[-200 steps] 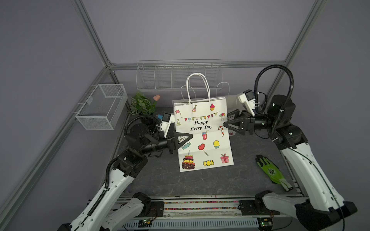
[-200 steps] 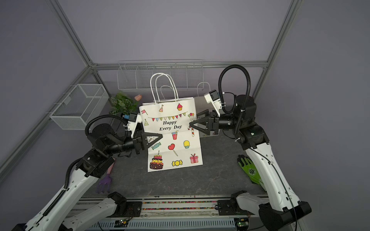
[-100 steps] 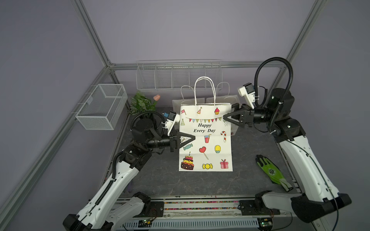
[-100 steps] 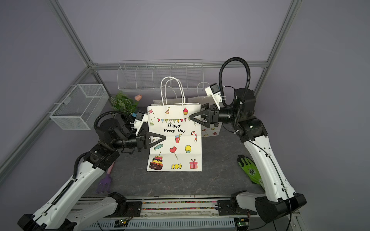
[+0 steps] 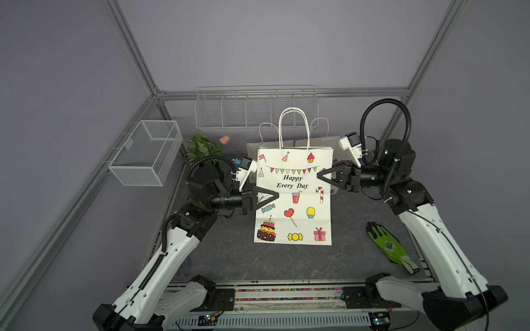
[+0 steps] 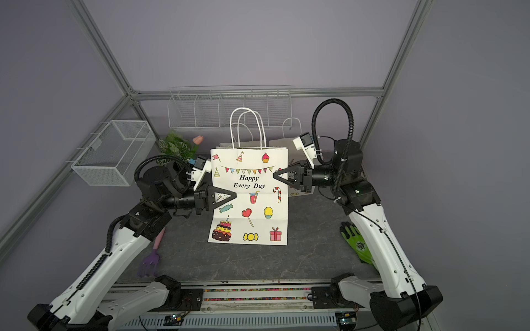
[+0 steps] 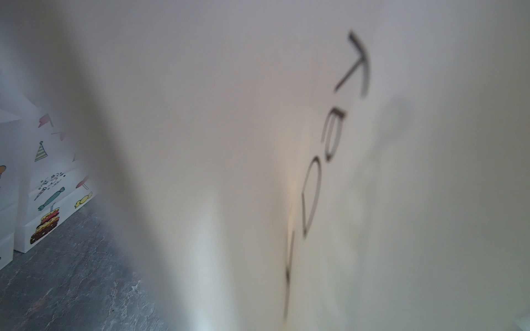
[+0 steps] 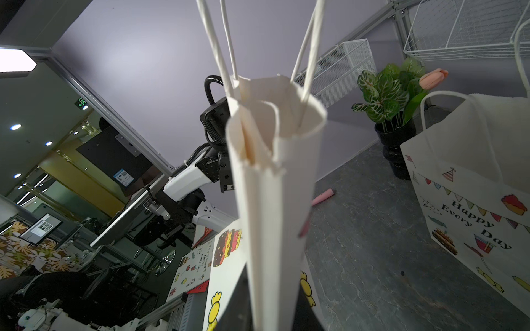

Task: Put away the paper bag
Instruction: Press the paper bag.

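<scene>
White paper bag [image 5: 294, 197] reading "Happy Every Day", upright over mid-desk [image 5: 229, 258]. The left pincer [image 5: 275, 196] is clamped on its left edge and the right pincer [image 5: 319, 176] is pinched narrow on its right edge. The right wrist view shows its mouth folded nearly flat. More bags [image 5: 268, 144] stand behind. A purple rake [image 6: 149, 262] shows plainly in a top view, near left.
</scene>
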`<state>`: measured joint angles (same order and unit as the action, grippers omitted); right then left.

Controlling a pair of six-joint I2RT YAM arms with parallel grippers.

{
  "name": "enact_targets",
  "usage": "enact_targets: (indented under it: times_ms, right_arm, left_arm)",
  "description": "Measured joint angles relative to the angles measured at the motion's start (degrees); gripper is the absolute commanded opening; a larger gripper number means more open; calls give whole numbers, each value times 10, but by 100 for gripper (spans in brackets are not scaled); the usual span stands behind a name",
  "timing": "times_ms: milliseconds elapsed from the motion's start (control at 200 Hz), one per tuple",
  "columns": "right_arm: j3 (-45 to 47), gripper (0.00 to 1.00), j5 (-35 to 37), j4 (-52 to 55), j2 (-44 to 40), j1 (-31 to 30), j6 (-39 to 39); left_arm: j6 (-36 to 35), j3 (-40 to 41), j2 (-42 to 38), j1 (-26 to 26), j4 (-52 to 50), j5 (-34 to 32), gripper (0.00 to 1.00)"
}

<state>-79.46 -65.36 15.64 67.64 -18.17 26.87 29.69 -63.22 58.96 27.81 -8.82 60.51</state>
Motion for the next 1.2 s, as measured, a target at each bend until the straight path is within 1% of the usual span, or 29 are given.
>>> enact_targets:
  times_ms: [70,105,140,160,215,290,410,535,615,675,725,745,820,850,905,955,1009,1199]
  right_arm:
    - [17,55,5,-2,-16,-2,2]
    - [28,61,7,-6,-25,-4,5]
    - [38,62,8,-14,-32,-6,10]
    - [42,61,9,-19,-36,-7,10]
    - [54,49,9,-31,-44,-11,16]
    - [63,37,10,-42,-47,-18,27]
    - [76,30,14,-53,-48,-31,31]
    - [90,14,17,-59,-49,-45,36]
    - [97,8,23,-63,-50,-50,36]
    - [102,7,27,-64,-54,-52,39]
    - [105,11,30,-65,-59,-53,40]
    - [107,15,31,-65,-61,-54,41]
    - [111,35,33,-66,-68,-57,45]
    - [113,38,32,-67,-70,-58,47]
    - [117,37,31,-69,-73,-61,47]
    - [119,30,31,-70,-73,-62,47]
    - [121,24,31,-69,-73,-63,45]
    - [123,25,31,-52,-73,-64,39]
  left_arm:
    - [2,-1,1,-3,0,0,0]
    - [3,-4,2,-5,1,0,0]
    - [5,-6,3,-6,3,-1,0]
    - [6,-7,3,-6,5,-1,0]
    - [12,-7,3,-8,12,0,0]
    - [18,-8,4,-8,23,0,0]
    - [30,-8,4,-8,39,2,0]
    - [37,-8,6,-8,47,5,0]
    - [40,-8,6,-8,48,7,0]
    - [42,-8,6,-8,47,8,0]
    - [42,-8,6,-8,47,9,0]
    - [42,-8,6,-8,47,10,0]
    - [42,-8,6,-8,47,10,0]
    - [42,-8,6,-8,47,10,0]
    - [42,-10,7,-9,47,9,0]
    - [42,-11,8,-10,47,9,0]
    - [42,-12,9,-11,47,9,0]
    - [39,-20,10,-12,33,10,0]
